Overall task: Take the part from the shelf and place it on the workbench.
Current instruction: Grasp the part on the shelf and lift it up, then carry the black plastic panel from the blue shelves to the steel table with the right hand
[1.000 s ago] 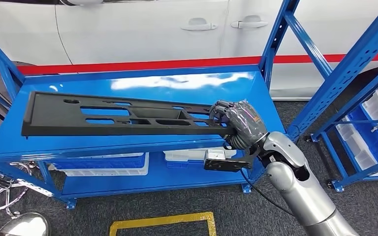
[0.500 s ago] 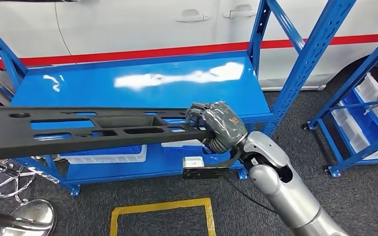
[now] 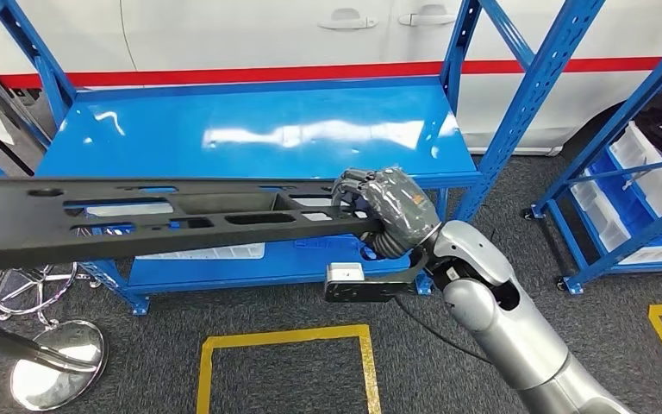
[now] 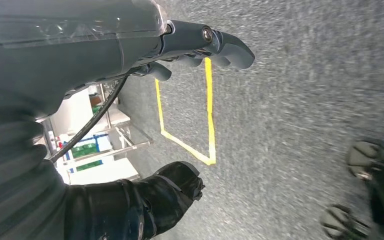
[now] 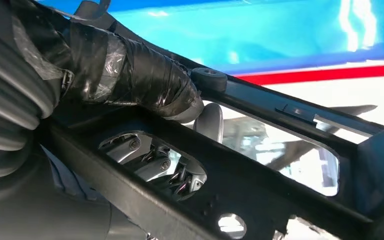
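While the right robot hand (image 3: 390,211) grips the part (image 3: 138,220), a stool (image 3: 47,371) stands beneath.

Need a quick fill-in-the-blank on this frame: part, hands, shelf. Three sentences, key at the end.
1. The long black part is gripped at one end by the robot's ____ hand.
2. The top of the blue shelf behind the part carries ____ parts.
3. The left hand hangs over grey floor marked with ____ tape.

Missing words: right; no; yellow
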`<state>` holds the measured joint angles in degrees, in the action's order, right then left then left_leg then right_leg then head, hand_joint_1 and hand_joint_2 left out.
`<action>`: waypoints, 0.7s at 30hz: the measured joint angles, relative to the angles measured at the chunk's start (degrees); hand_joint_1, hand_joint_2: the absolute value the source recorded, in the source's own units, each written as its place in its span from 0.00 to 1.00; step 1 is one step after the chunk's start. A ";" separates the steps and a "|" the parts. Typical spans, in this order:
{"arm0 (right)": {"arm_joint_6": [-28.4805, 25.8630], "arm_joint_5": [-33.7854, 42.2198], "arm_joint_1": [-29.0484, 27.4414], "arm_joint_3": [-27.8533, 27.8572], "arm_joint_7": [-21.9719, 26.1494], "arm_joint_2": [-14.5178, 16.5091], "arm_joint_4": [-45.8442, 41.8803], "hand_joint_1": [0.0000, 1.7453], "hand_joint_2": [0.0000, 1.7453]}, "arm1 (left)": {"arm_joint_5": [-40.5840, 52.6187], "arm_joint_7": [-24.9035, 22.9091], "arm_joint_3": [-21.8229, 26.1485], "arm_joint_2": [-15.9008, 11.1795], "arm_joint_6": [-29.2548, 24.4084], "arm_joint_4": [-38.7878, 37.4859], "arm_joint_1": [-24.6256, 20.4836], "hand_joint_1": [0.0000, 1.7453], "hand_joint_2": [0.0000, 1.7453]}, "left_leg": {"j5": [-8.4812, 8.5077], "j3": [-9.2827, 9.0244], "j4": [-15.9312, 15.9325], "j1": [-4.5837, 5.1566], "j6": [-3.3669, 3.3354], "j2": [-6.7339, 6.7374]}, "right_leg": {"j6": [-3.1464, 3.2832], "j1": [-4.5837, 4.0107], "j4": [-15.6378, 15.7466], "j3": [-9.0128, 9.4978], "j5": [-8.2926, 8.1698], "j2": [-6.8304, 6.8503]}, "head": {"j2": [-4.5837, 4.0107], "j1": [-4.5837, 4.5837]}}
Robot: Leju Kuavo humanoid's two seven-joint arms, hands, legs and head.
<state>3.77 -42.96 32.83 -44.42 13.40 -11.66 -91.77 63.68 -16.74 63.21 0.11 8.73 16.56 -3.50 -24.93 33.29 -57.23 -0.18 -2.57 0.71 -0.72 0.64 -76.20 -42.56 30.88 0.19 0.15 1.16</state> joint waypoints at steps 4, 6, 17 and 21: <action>-0.14 0.04 -0.15 1.15 0.01 -1.28 -0.28 1.00 1.00 | 0.22 0.33 0.00 0.55 -0.08 0.03 0.05 0.00 1.00 | 1.92 3.89 -1.72 0.12 0.67 -0.04 | 0.52 -0.05 10.61 10.03 -2.26 -0.03 | 0.00 0.02; -0.22 0.05 -0.19 1.58 0.05 -1.63 -0.61 1.00 1.00 | 0.36 0.47 0.00 0.75 -0.05 0.09 0.06 0.00 1.00 | 2.79 4.29 -1.93 0.14 1.34 -0.06 | 1.18 -0.42 16.18 13.64 -0.08 -0.07 | 0.00 0.02; -0.19 -0.19 -1.27 2.74 -0.18 -2.10 -0.76 1.00 1.00 | 1.11 0.19 0.11 1.19 0.57 0.49 0.39 0.00 1.00 | -4.92 4.33 -15.99 -0.43 3.56 -0.37 | 3.33 -0.48 16.99 5.53 -7.37 0.34 | 0.00 0.04; -0.05 -0.39 -1.52 3.34 -0.30 -2.15 -1.18 1.00 1.00 | 1.50 0.08 0.14 1.19 0.72 0.92 0.34 0.00 1.00 | -5.62 -6.41 -0.89 0.05 2.40 -0.64 | 2.36 -0.53 16.58 3.76 -9.43 0.47 | 0.00 0.03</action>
<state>3.72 -43.35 31.30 -41.08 13.10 -13.81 -92.95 65.18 -16.66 63.35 1.30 9.45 17.48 -3.16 -30.54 26.88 -58.12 -0.12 -0.17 0.07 1.64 0.11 -59.62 -38.80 21.45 0.66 0.15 1.20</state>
